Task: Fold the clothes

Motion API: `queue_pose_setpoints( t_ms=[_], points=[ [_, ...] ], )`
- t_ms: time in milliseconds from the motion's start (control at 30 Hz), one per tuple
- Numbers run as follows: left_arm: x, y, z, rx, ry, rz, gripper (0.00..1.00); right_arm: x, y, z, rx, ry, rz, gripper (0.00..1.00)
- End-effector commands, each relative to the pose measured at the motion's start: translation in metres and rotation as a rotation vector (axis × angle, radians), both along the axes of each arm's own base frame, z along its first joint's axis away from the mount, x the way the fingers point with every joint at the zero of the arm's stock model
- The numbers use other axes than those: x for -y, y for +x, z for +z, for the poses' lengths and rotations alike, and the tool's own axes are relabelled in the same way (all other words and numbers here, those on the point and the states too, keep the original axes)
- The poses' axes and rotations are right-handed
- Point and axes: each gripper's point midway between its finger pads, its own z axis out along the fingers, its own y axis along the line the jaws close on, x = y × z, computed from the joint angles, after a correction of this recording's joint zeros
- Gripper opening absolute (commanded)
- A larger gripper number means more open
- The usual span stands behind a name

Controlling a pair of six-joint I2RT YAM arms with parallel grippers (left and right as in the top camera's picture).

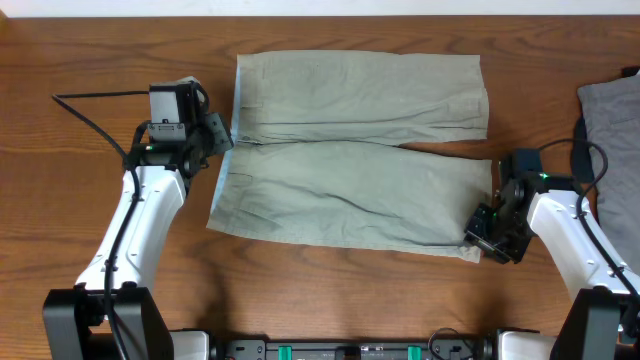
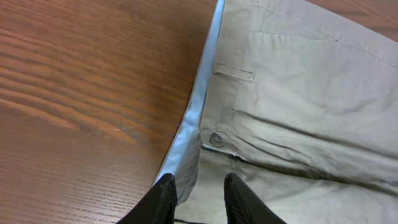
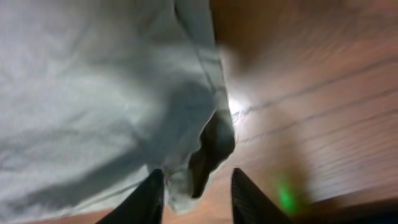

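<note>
The pale khaki shorts [image 1: 360,190] lie flat in the overhead view, waistband to the left and both legs running right. My left gripper [image 1: 222,135] sits at the waistband's left edge. In the left wrist view its fingers [image 2: 165,199] stand apart over the waistband's lighter lining [image 2: 193,134], near the small button [image 2: 216,139], with the cloth flat between them. My right gripper [image 1: 480,238] is at the near leg's hem corner. In the blurred right wrist view, the gripper [image 3: 196,193] is open; the raised hem corner [image 3: 208,149] lies beside one finger, with bare table by the other.
A plain grey garment [image 1: 612,110] lies at the table's right edge, close behind the right arm. A belt loop [image 2: 233,72] shows on the waistband. Wooden table [image 1: 110,60] surrounds the shorts, and a black cable [image 1: 95,115] runs to the left wrist.
</note>
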Motion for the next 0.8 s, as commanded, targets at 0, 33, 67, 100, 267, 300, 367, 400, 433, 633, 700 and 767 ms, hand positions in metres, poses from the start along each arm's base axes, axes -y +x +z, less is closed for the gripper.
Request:
queue_pose_setpoints(
  t_ms=[0,33,67,100,267,300,367,400,433,633,700,767],
  points=[
    [-0.002,-0.002,-0.001,-0.007,0.003,0.007,0.28,0.009,0.003,-0.002,0.013,-0.044,-0.016,0.27],
    [-0.002,-0.002,-0.001,-0.007,0.003,0.007,0.29,0.009,0.004,-0.002,0.018,-0.043,-0.016,0.24],
    [-0.002,-0.002,-0.002,-0.009,0.003,0.007,0.28,0.008,0.006,-0.002,0.022,-0.040,-0.017,0.24],
    [-0.002,-0.002,-0.002,-0.010,0.003,0.007,0.29,0.008,0.006,-0.002,0.026,-0.035,-0.017,0.25],
    [-0.002,-0.002,-0.002,-0.010,0.003,0.007,0.29,-0.003,0.010,-0.003,0.046,0.026,-0.022,0.30],
    [-0.002,-0.002,-0.002,-0.010,0.003,0.007,0.29,-0.006,0.011,-0.004,0.050,0.044,-0.023,0.29],
    [-0.002,-0.002,-0.002,-0.010,0.003,0.007,0.29,-0.009,0.010,-0.006,0.054,0.063,-0.024,0.29],
    [-0.002,-0.002,-0.002,-0.010,0.004,0.007,0.29,-0.009,0.009,-0.008,0.053,0.063,-0.024,0.29],
    [-0.002,-0.002,-0.002,-0.010,0.004,0.007,0.29,-0.009,0.009,-0.009,0.052,0.063,-0.024,0.28],
    [-0.002,-0.002,-0.002,-0.009,0.004,0.007,0.29,-0.016,0.007,-0.007,0.054,0.105,0.034,0.01],
    [-0.002,-0.002,-0.001,-0.007,0.004,0.007,0.29,-0.019,0.004,-0.005,0.039,0.125,0.031,0.01],
    [-0.002,-0.001,-0.001,-0.005,0.004,0.007,0.29,-0.025,0.001,-0.002,0.026,0.157,0.035,0.01]
  ],
)
